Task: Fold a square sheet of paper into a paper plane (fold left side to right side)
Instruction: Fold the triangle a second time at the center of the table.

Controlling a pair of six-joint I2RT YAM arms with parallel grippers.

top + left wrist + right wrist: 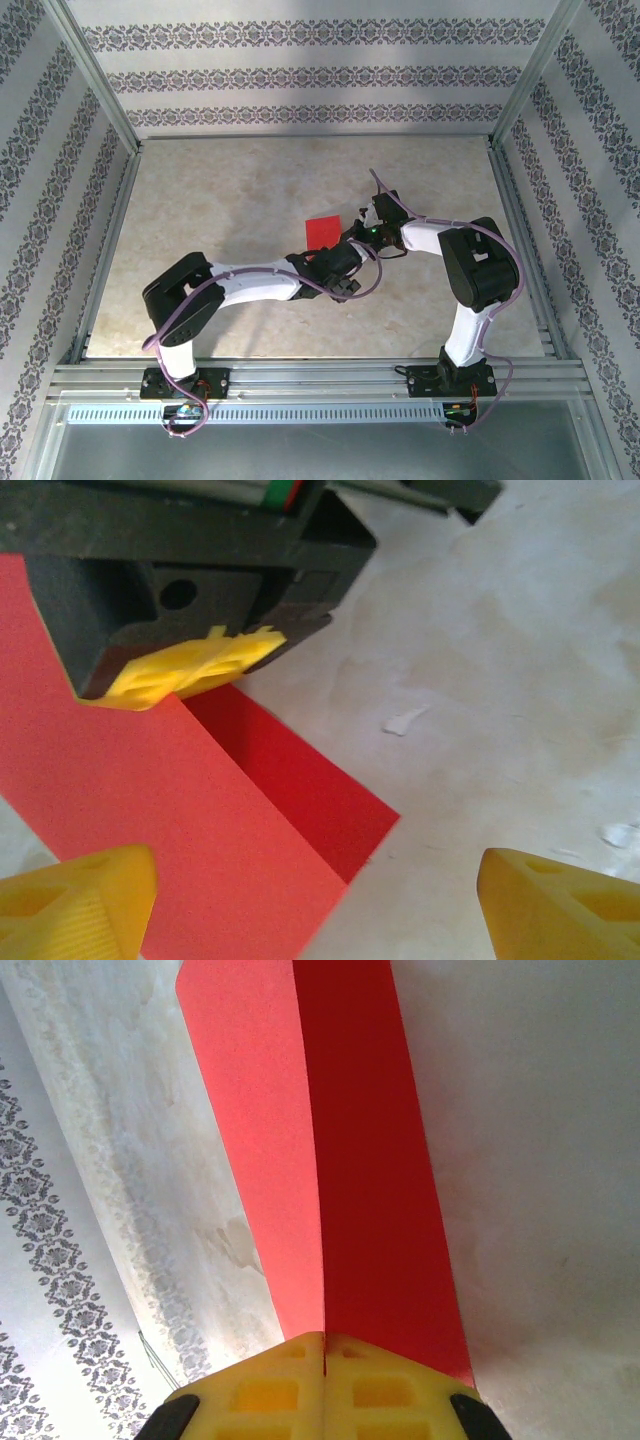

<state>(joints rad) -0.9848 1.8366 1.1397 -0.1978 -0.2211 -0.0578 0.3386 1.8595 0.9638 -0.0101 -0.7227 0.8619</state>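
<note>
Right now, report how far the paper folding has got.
Done: the square sheet of paper is folded over once, one layer atop another. In hand: the right claw is shut on its edge; the left claw stands open over it. Left: no nose or wing folds show, so most folding remains.

no legible text, label, brand, number or sign anywhere, thin bright red sheet of paper (323, 231) plain and unmarked
</note>
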